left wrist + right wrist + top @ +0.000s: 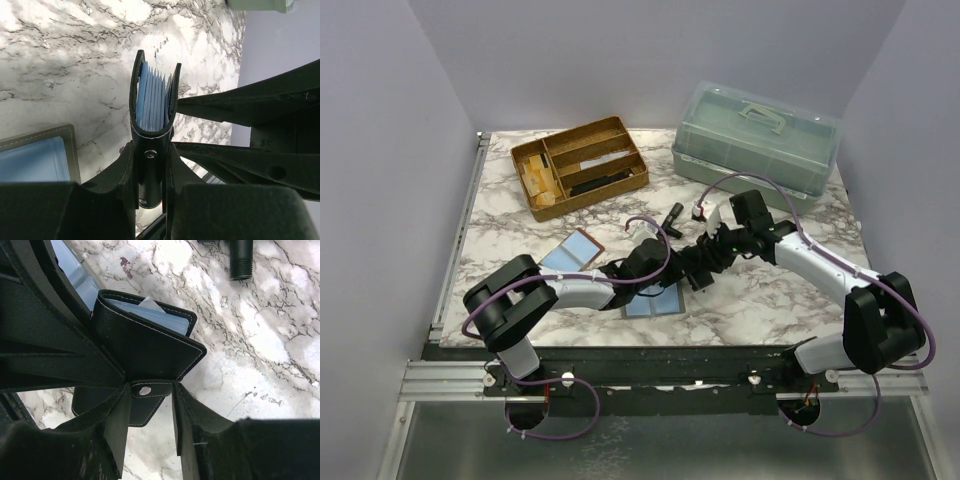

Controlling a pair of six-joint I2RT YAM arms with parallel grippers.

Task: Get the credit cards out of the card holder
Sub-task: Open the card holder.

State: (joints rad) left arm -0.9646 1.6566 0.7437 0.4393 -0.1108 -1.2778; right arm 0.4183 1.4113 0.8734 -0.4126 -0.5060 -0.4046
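On my left, the left gripper [150,152] is clamped tight on the spine end of the card holder [134,85], holding it on edge over the marble table [770,290] near the middle, its open mouth pointing away from the wrist; the holder looks like soft, stitched black leather, so I expect it to flex if squeezed hard; the plastic sleeves [152,100] fanned inside are thin, light-blue, probably stiff and slick; I judge the credit cards light enough to slide out if pinched by their top edges rather than their faces; to the right, the right gripper [149,400] stands with its jaws partly apart astride the snap strap [145,389]; whether it actually pinches anything I cannot tell.
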